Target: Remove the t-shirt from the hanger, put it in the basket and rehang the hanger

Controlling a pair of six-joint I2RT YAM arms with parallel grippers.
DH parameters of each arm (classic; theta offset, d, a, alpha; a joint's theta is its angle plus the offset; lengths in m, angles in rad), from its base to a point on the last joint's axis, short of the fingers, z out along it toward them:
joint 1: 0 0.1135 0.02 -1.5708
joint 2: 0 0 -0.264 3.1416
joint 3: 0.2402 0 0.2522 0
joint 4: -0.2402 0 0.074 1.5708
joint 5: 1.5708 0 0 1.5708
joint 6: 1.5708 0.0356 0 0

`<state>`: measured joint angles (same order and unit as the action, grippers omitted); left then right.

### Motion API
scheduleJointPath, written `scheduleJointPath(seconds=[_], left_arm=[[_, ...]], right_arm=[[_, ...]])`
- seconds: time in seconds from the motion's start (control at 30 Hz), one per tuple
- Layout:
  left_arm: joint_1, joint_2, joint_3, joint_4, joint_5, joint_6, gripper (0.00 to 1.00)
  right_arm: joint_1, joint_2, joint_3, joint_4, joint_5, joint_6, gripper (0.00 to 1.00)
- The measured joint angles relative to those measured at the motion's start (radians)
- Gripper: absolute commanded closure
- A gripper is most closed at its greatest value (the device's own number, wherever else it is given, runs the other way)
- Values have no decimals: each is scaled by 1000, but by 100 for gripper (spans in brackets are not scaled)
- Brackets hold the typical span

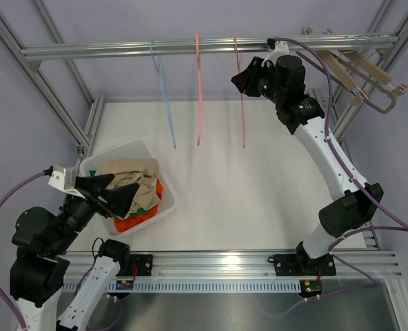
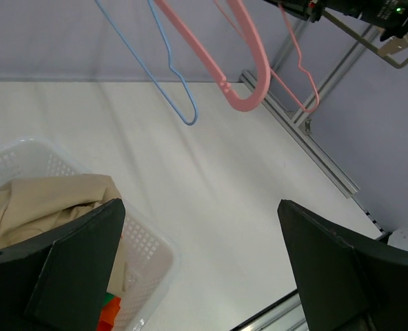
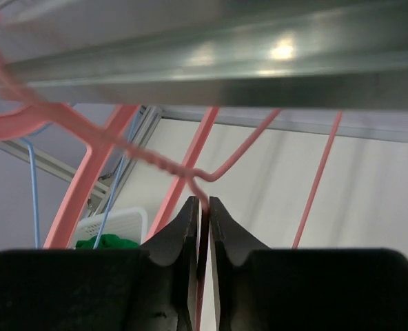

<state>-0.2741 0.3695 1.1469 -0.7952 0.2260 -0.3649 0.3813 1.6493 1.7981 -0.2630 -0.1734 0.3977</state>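
A thin pink wire hanger hangs bare from the top rail. My right gripper is up at the rail. In the right wrist view its jaws stand almost together with the hanger's wire pinched between them just below the twisted neck. No garment hangs on any hanger. A beige garment tops a pile of green and orange clothes in the white basket; which one is the t-shirt I cannot tell. My left gripper hovers wide open over the basket, holding nothing.
A thick pink hanger and a blue wire hanger hang bare to the left of the held one. Wooden hangers rest at the rail's right end. Aluminium frame posts stand along both sides of the white table.
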Motion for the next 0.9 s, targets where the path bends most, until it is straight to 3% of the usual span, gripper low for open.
scheduleJointPath(seconds=[0.07,0.1,0.2,0.4,0.67,0.9], left_arm=[[0,-21,-16,10,33,8,1],[0,-24,-24,10,48,11,1],[0,-21,-37,8,80,22,1],[0,-21,-36,11,116,29,1],[0,-18,13,30,126,38,1],[0,-42,124,162,127,42,1]], right_arm=[[-1,-14,-15,-21,-2,5,46],[0,-24,-25,-37,-2,3,27],[0,-63,-54,-67,0,2,1],[0,-296,-187,-75,15,-1,0],[0,-988,-704,43,20,68,1],[2,-1357,-848,-76,117,105,0]])
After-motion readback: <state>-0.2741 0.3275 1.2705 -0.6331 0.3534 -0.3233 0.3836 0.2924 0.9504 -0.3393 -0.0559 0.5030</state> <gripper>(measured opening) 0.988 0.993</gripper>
